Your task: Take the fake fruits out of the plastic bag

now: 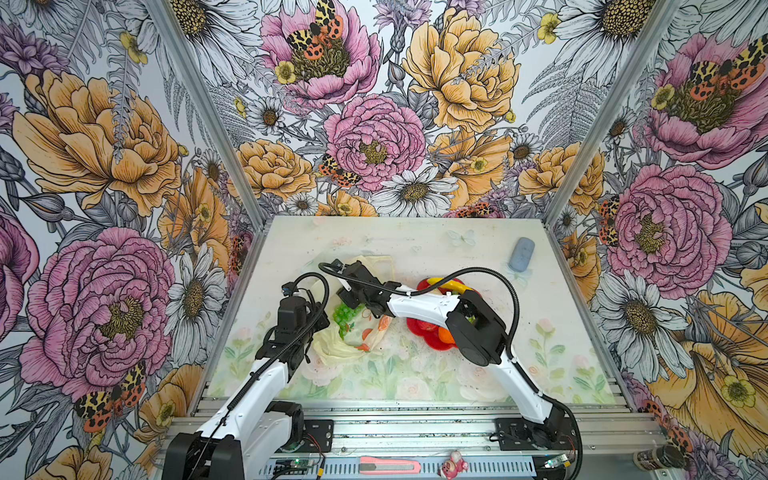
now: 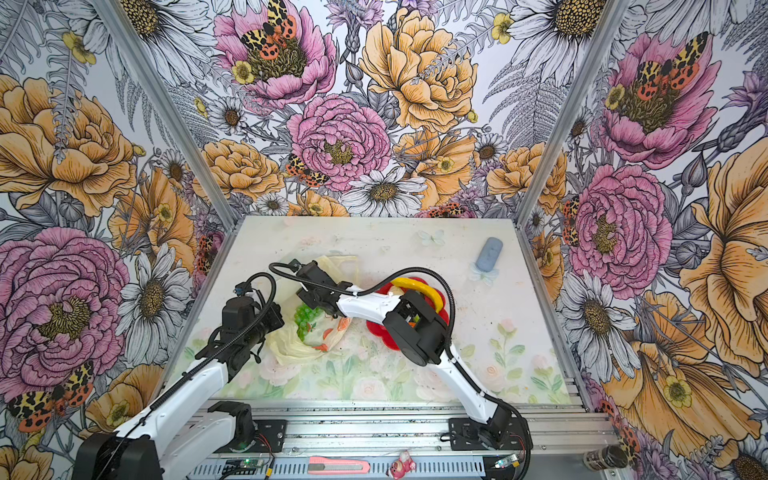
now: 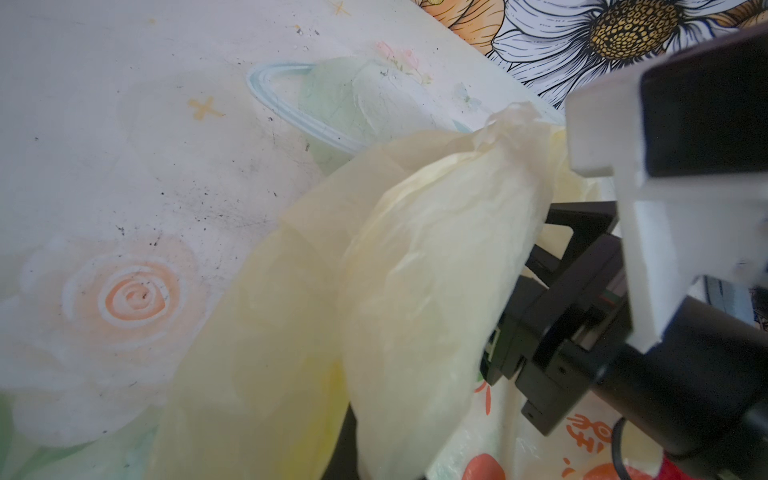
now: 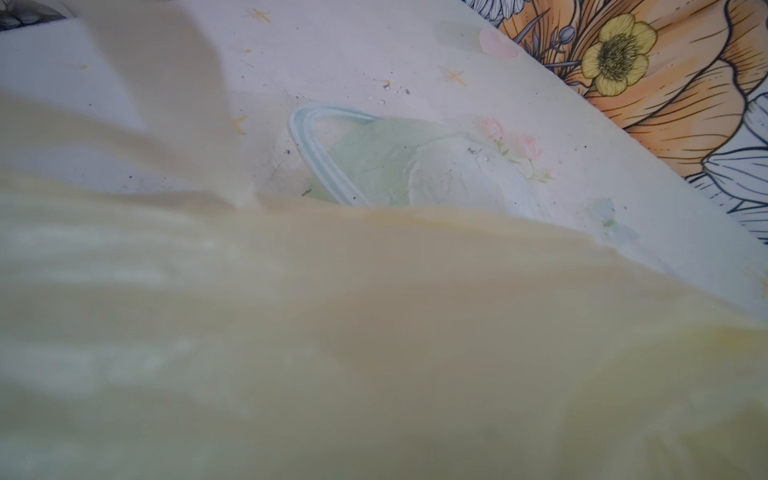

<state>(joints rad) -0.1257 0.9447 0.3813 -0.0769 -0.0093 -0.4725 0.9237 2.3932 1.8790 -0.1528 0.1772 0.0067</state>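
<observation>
the plastic bag (image 1: 338,353) lies crumpled on the surface (image 1: 415,243), left of centre and between the two arms. one loop handle extends toward the far edge. the green grape bunch (image 1: 344,316) sits within the bag's open folds.

the left tool (image 1: 319,328) is clenched on the bag's left edge. in the left wrist view the film rises bunched toward the camera.

the right tool (image 1: 345,291) reaches across the middle to the bag's far side. bag film covers most of the right wrist view, so it cannot be told whether this tool is released or grasping.

just right of the bag stands the red flower-shaped plate (image 1: 430,345), partly hidden by the right arm. it carries the yellow banana (image 1: 448,285) and the orange (image 1: 446,336).

a blue-grey oblong object (image 1: 521,253) lies well apart, near the far right corner. a pink utility knife (image 1: 388,466) rests on the front rail.
</observation>
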